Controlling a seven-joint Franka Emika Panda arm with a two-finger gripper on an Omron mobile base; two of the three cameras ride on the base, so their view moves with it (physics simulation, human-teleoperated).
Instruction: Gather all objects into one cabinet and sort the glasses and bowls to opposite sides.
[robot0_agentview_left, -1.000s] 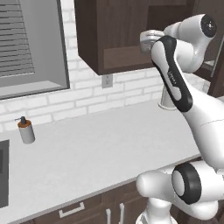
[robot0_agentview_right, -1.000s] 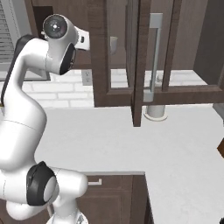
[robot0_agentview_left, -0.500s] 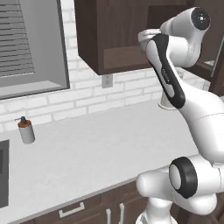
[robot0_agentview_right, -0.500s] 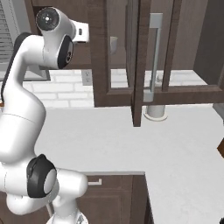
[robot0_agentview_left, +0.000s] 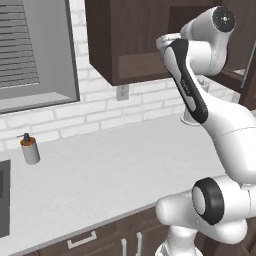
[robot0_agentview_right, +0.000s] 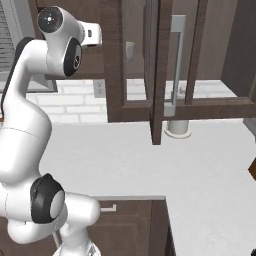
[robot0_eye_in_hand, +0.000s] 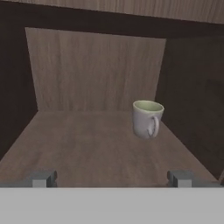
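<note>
Inside the dark-brown wood wall cabinet (robot0_eye_in_hand: 96, 74), a small cream-white handled cup (robot0_eye_in_hand: 147, 119) stands upright on the shelf toward the right wall, handle facing outward. Just short of it, the two-finger gripper (robot0_eye_in_hand: 111, 178) is spread wide, empty. Below, a tall cylindrical stand (robot0_agentview_right: 177, 126) sits on the pale grey counter (robot0_agentview_right: 200, 165), behind a glass-paned door (robot0_agentview_right: 172, 65).

Cup (robot0_eye_in_hand: 147, 119) upright on cabinet shelf (robot0_eye_in_hand: 87, 148) — right side.

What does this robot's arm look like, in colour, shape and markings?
The arm has glossy white rounded shells, with black bands and black round caps at the joints. A long black strip runs along one link. In the hand view, the jaws end in small grey, blocky tips. No cables show.
</note>
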